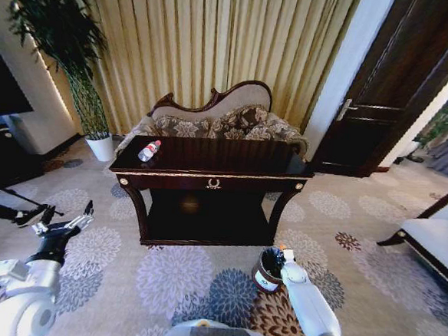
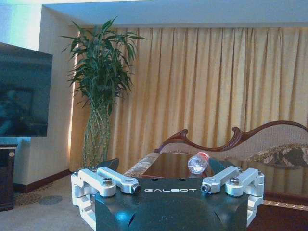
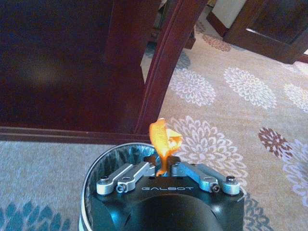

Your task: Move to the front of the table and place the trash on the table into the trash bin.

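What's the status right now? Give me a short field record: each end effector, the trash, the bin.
right end effector: shut on orange scrap, over the trash bin
left end effector: open, held above table height, left of the table
bottle: lying on the table's left end
trash bin: on the carpet, front right of the table

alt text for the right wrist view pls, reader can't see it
The right tool, shut on an orange scrap, hangs over the rim of the trash bin on floral carpet. Behind stand the dark table and its curved leg.
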{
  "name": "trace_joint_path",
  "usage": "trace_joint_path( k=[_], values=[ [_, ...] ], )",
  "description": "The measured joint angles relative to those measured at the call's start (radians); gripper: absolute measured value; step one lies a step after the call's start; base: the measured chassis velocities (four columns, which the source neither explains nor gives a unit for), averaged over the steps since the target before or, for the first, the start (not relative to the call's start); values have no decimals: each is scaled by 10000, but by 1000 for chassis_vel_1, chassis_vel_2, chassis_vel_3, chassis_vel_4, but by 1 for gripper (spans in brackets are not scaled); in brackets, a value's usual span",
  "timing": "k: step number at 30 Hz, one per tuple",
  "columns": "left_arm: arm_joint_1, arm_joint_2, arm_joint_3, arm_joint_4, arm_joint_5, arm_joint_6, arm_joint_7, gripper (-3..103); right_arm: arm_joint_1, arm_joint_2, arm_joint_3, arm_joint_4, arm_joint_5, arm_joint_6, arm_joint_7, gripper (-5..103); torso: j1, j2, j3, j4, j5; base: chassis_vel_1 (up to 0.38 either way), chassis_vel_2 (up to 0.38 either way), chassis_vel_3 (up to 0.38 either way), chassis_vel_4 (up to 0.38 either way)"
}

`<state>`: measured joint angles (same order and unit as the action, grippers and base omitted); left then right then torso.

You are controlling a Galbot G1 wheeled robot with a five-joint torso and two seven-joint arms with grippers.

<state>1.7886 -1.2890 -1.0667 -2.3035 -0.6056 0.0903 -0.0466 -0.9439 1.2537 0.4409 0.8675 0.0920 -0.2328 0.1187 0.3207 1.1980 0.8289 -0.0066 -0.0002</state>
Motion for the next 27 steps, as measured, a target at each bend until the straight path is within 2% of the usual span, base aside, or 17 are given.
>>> trace_joint_path(
  k=[1, 4, 5, 8, 9, 11, 13, 15, 16, 19, 22, 24, 27],
  values=[
    [0, 0, 0, 0, 0, 0, 0, 100, 0, 0, 0, 0, 0, 0, 0, 11, 0, 0, 0, 0, 0, 0, 0, 0, 0],
    [25, 18, 8, -59, -1, -1, 1, 100, 112, 13, 53, -91, 32, 63, 0, 27, 0, 0, -1, 3, 1, 0, 0, 0, 0],
    [25, 18, 8, -59, -1, -1, 1, 100, 112, 13, 53, -91, 32, 63, 0, 27, 0, 0, -1, 3, 1, 0, 0, 0, 0],
    [50, 23, 34, -122, 3, -2, 7, 100, 51, -32, 129, 36, -7, 64, 1, 43, 0, 0, 0, -2, 0, 0, 0, 0, 0],
    [50, 23, 34, -122, 3, -2, 7, 100, 51, -32, 129, 36, -7, 64, 1, 43, 0, 0, 0, -2, 0, 0, 0, 0, 0],
    [87, 20, 45, -163, 8, -2, 11, 100, -19, -55, 179, 145, -13, 64, 1, 54, 0, 0, 0, 1, 2, 0, 0, 0, 0],
    [97, 14, 45, -168, 13, -2, 11, 100, -51, -64, 199, 184, -14, 64, 1, 54, -1, 0, 0, 1, 2, 0, 0, 0, 0],
    [115, 7, 43, -186, 20, -8, 12, 100, -117, -68, 223, 280, -14, 64, 1, 65, -1, 0, 0, 1, 1, 0, 0, 0, 0],
    [115, 7, 43, -186, 20, -8, 12, 100, -117, -68, 223, 280, -14, 64, 1, 65, -1, 0, 0, 1, 1, 0, 0, 0, 0],
    [120, 1, 40, -239, 20, -10, 13, 100, -172, -43, 236, 371, -14, 64, 1, 81, 0, 0, 0, 1, 2, 0, 0, 0, 0],
    [119, -3, 39, -248, 20, -10, 13, 100, -187, -29, 238, 405, -14, 64, 1, 86, -1, 0, 0, 0, 3, 0, 0, 0, 0],
    [118, -19, 37, -276, 21, -10, 14, 100, -228, 25, 250, 516, -8, 64, 1, 96, -1, 0, -1, 1, 2, 0, 0, 0, 0],
    [117, -25, 32, -284, 23, -10, 14, 100, -253, 88, 253, 645, 11, 63, 1, 100, -1, 0, 0, 1, 2, 0, 0, 0, 0]
  ],
)
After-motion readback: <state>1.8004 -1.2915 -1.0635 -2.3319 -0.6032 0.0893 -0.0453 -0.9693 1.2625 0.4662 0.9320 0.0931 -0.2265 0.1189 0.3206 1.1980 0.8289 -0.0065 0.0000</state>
